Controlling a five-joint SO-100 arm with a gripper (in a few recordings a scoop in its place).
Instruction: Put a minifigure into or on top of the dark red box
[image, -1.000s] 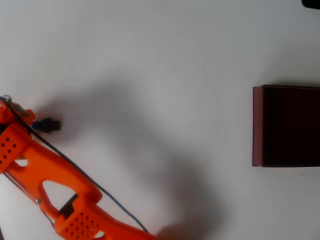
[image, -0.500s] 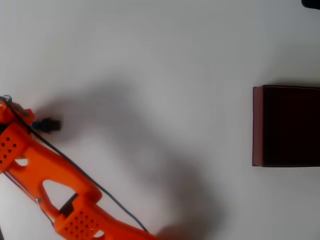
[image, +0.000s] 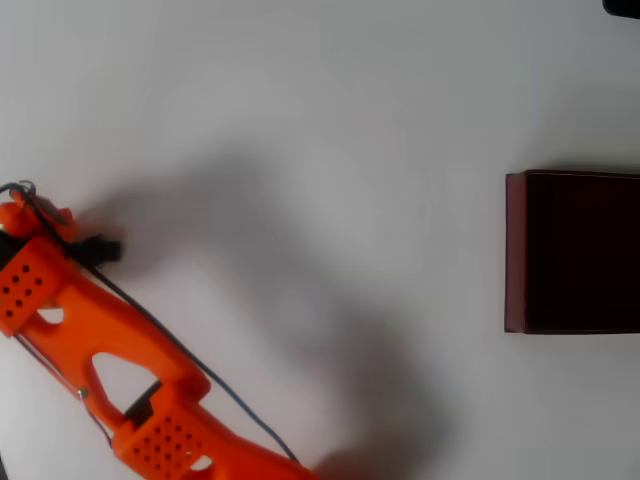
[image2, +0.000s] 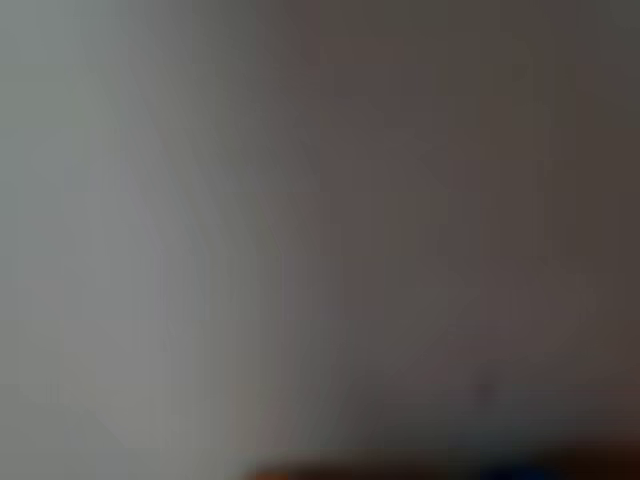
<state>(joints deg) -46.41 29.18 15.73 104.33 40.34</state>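
Note:
In the overhead view the minifigure (image: 101, 246) is a tiny dark shape at the far left of the white table, its blue end tucked against the orange arm. The tip of my gripper (image: 62, 232) is right beside it, touching or nearly so. The arm's body covers the fingers, so their stance is hidden. The dark red box (image: 516, 250) stands at the right edge, maroon walls around a near-black inside, far from the gripper. The wrist view is a grey blur with a thin orange and blue strip along its bottom edge.
The orange arm (image: 130, 350) runs from the bottom edge up to the left and casts a broad shadow across the table's middle. A thin dark cable (image: 200, 380) trails along it. A dark object (image: 625, 6) sits in the top right corner.
The arm has shifted slightly upward along the left edge, and now covers more of the minifigure's blue end. The minifigure and the box have stayed in place.

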